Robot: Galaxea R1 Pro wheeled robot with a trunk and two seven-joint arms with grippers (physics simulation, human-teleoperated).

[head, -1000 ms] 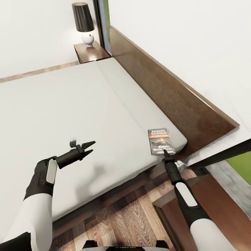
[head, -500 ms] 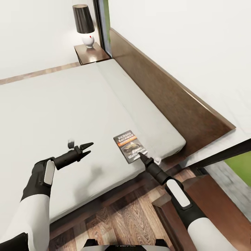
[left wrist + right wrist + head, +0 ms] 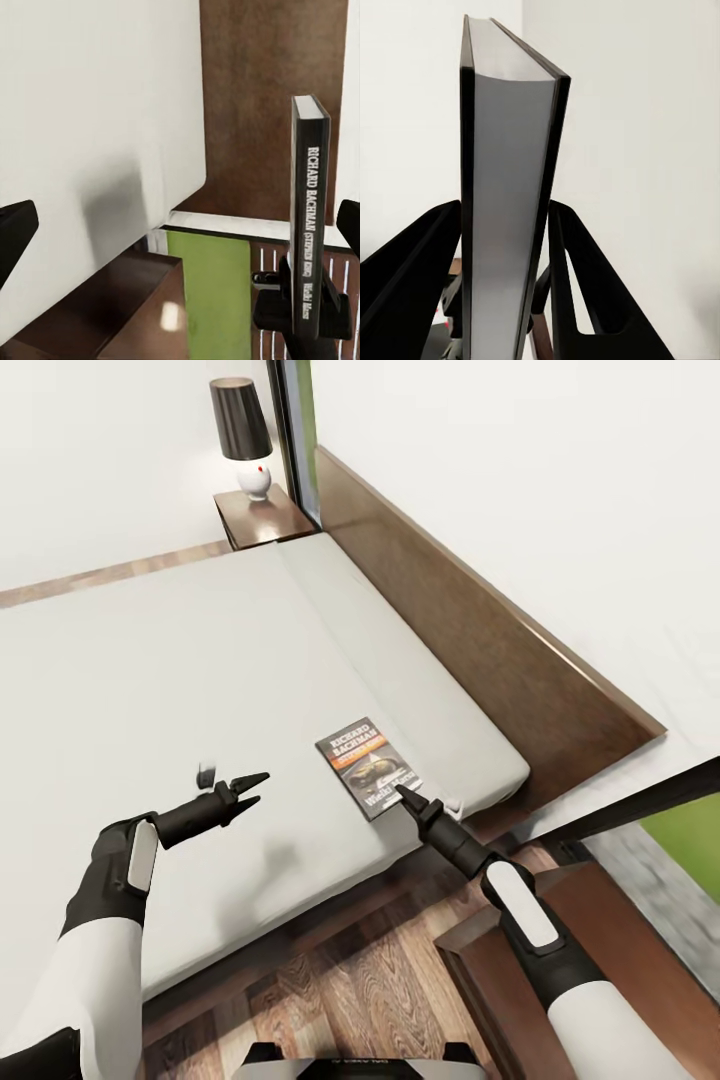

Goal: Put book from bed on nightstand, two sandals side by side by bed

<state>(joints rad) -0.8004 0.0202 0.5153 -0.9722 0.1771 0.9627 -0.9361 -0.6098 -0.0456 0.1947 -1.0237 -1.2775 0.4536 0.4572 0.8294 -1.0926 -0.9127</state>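
Observation:
The book (image 3: 366,764), dark with white "RICHARD BACHMAN" lettering and an orange band, hangs just above the bed's pale mattress (image 3: 180,690) near its near side edge. My right gripper (image 3: 404,794) is shut on the book's near edge. In the right wrist view the book (image 3: 502,225) stands edge-on between the two black fingers (image 3: 412,262). The left wrist view shows its spine (image 3: 309,225). My left gripper (image 3: 248,788) hovers open over the mattress, to the left of the book and apart from it. The sandals are out of view.
A nightstand (image 3: 262,515) with a black-shaded lamp (image 3: 240,430) stands at the far end of the dark headboard (image 3: 480,630). A second nightstand (image 3: 500,980) lies under my right arm. Wood-plank floor (image 3: 350,1000) runs along the bed's near side.
My right gripper has carried the book leftward over the mattress, away from the bed's corner, turning it slightly. The left arm has barely moved.

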